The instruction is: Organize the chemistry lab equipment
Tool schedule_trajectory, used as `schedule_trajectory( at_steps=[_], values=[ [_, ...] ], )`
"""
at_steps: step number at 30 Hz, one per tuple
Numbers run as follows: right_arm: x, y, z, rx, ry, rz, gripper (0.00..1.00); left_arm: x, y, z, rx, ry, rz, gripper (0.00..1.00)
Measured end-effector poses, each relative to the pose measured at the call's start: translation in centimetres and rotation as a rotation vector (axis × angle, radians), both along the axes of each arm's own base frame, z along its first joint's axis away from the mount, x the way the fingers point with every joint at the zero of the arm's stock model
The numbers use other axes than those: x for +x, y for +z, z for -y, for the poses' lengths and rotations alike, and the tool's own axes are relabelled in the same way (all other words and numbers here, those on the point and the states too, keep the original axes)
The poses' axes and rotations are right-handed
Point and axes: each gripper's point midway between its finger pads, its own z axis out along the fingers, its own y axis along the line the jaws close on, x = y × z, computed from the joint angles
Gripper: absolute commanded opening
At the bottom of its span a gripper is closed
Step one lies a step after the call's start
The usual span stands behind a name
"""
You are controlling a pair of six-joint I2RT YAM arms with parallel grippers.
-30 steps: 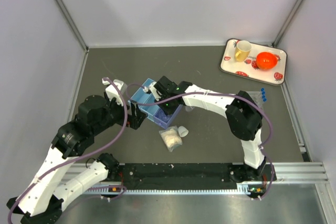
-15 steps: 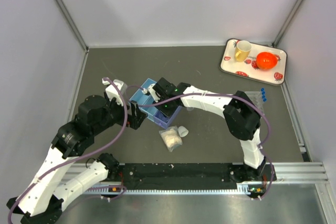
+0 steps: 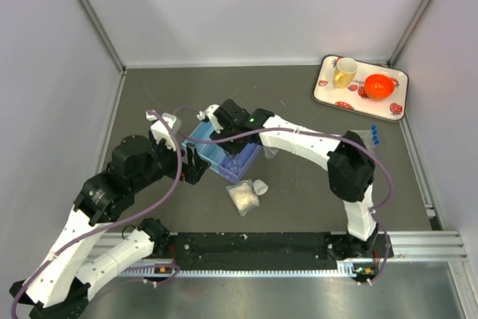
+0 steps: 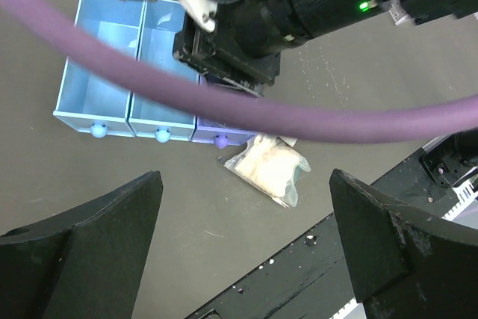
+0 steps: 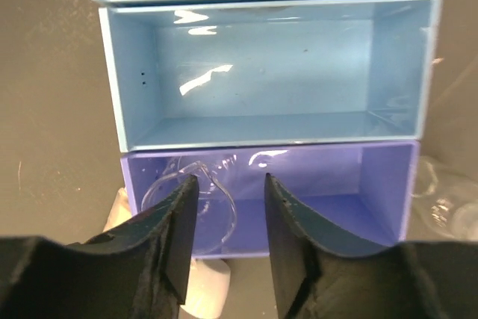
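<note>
Right end effector: jaws partway apart, nothing clamped; it is poised above the violet end compartment of the blue tray.
Left end effector: jaws at full spread and empty, hanging just beside the tray's left side.
Bag of white material: lies on the surface just in front of the tray's violet end. We judge it soft, light and prone to sag; pinch it at a gathered edge, not the belly.
Tiny beaker: on its side, just beside the bag. We expect thin, slick walls and a tendency to roll; grip across the rim with light force.
Clear piece: rests inside the violet compartment. We cannot tell funnel from beaker.
Tray contents: the middle compartment shows bare.
Blue-capped tubes: close together, by the right wall. They look small and slippery; take each below the cap.
Edges: the compartment walls stand upright, so we advise a straight lift before any traverse.
Open room: bare surface lies beyond the tray and toward the tubes; only the left arm crowds the tray's left side.
</note>
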Motion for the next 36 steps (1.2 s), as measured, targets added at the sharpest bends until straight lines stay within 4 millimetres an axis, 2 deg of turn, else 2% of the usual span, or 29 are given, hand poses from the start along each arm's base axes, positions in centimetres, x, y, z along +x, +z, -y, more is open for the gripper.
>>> schedule_trajectory(
  at_steps=[5,8,10,12,14,17,19,22,29,36],
  values=[
    [1.2,4.5,0.9,0.034,-0.069,0.094,0.50,0.2,-0.2,0.2,0.005,-0.002,-0.007,0.99],
    [2.7,7.0,2.0,0.065,-0.156,0.138,0.50,0.2,-0.5,0.4,0.008,-0.010,-0.017,0.99],
    [4.1,8.1,3.4,0.085,-0.237,0.150,0.52,0.2,-0.6,0.4,0.009,-0.015,-0.019,0.99],
    [6.3,8.5,5.7,0.096,-0.341,0.152,0.55,0.1,-0.6,0.4,0.007,-0.017,-0.018,0.99],
    [8.0,8.5,7.7,0.094,-0.423,0.150,0.60,0.1,-0.5,0.5,0.005,-0.019,-0.018,0.99],
    [10.3,7.9,11.0,0.068,-0.539,0.141,0.61,-0.1,-0.4,0.5,0.001,-0.024,-0.015,0.99],
    [11.5,7.4,12.0,0.062,-0.593,0.133,0.61,-0.1,-0.2,0.5,-0.003,-0.026,-0.011,0.99],
    [12.2,6.1,12.4,0.049,-0.626,0.110,0.62,-0.2,0.1,0.5,-0.008,-0.029,-0.006,0.99],
    [12.5,2.2,11.9,-0.001,-0.632,0.039,0.63,-0.1,0.2,0.5,0.000,-0.033,0.003,0.99],
    [12.5,0.6,11.9,-0.031,-0.633,0.018,0.63,-0.1,0.2,0.4,0.007,-0.037,0.008,0.99]
  ],
)
